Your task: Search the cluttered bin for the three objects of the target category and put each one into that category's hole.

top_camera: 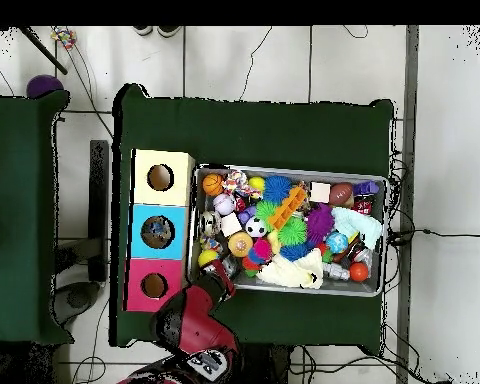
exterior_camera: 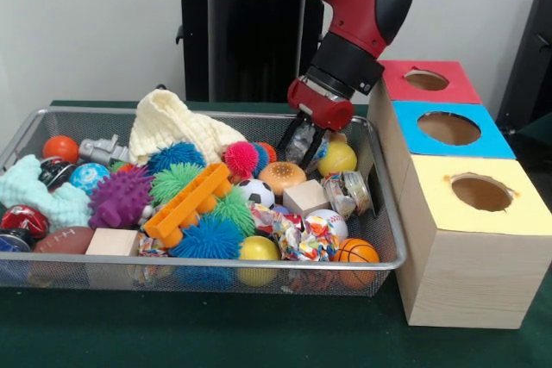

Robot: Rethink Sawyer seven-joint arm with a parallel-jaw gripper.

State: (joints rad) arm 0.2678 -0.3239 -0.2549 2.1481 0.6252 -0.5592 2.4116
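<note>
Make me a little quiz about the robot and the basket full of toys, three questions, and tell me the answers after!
1. True or false: the pincer is down in the wire basket, beside the yellow ball.
2. Which box with a hole stands closest to the mini basketball?
A. the red box
B. the blue box
C. the yellow box
3. Fill in: the long orange plastic toy lies on spiky balls coloured blue and ____.

Key
1. True. The pincer hangs at the basket's back corner on the box side, next to the yellow ball.
2. C. The basketball sits in the front corner, next to the yellow box.
3. Green.
</note>
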